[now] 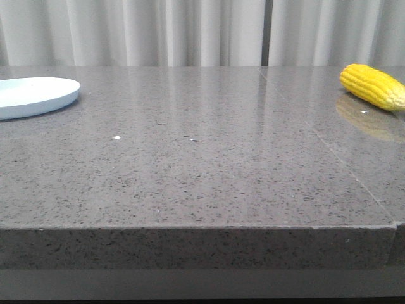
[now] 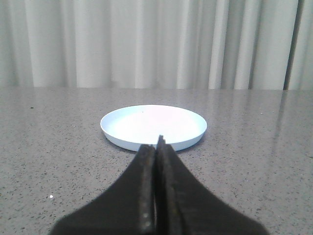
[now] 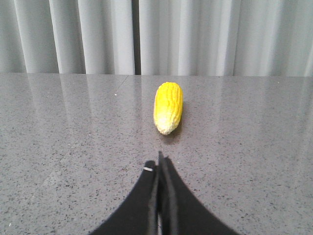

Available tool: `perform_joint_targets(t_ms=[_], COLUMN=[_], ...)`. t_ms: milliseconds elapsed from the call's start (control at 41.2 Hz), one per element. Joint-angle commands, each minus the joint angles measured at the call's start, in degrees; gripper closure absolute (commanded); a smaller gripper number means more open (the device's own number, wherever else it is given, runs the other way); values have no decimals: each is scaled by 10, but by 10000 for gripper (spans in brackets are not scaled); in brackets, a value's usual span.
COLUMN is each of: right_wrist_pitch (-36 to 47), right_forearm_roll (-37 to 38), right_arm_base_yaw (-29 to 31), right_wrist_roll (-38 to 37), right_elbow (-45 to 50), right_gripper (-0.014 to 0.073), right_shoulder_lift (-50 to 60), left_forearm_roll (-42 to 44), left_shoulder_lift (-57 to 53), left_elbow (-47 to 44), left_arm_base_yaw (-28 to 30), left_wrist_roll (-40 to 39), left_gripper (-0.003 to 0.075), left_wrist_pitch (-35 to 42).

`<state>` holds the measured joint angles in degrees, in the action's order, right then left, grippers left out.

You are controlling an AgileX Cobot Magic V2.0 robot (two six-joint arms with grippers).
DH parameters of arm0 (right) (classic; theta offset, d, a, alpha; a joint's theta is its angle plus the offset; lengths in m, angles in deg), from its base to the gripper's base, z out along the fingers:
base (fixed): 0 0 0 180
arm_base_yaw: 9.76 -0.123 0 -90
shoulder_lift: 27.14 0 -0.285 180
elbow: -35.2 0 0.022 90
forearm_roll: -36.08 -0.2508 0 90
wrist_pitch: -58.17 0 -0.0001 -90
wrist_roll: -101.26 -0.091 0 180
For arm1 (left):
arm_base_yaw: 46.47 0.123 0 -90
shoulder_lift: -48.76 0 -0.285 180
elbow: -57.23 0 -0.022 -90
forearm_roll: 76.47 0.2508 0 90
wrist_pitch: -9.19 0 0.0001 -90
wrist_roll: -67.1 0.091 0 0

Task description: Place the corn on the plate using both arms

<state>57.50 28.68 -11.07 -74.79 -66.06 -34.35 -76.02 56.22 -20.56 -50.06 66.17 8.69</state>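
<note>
The yellow corn (image 1: pixel 373 86) lies on the grey table at the far right in the front view. In the right wrist view the corn (image 3: pixel 168 107) lies lengthwise ahead of my right gripper (image 3: pixel 159 161), pale tip toward it, a short gap between them. The right gripper is shut and empty. The pale blue-white plate (image 1: pixel 35 96) sits at the far left of the table, empty. In the left wrist view the plate (image 2: pixel 153 126) is just ahead of my left gripper (image 2: pixel 157 145), which is shut and empty. Neither gripper shows in the front view.
The grey speckled table (image 1: pixel 202 164) has a seam (image 1: pixel 329 149) running diagonally on its right side and a front edge (image 1: pixel 196 228) near the camera. Pale curtains (image 1: pixel 202 31) hang behind the table.
</note>
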Motion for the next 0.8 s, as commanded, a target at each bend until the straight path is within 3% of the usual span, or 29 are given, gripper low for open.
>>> perform_joint_targets(t_ms=[0,316,583,777], right_wrist_pitch=[47,48,113,7], right_forearm_roll=[2,2,2,2], right_arm_base_yaw=[3,3,3,3], right_wrist_roll=[2,2,2,2], right_elbow=[-12,-12,-20,-122], right_gripper=[680,680,680,680], right_shoulder_lift=[10,10,10,6], left_forearm_roll=[-5,-5,-5,-5], left_shoulder_lift=[-10,-10,-10,-7], left_elbow=[-12,-12,-12,37], left_arm_base_yaw=[-4,-4,-4,-4], left_wrist_roll=[-5,-5,-5,-5], left_gripper=[741,741,741,741], left_wrist_pitch=[48,48,59,98])
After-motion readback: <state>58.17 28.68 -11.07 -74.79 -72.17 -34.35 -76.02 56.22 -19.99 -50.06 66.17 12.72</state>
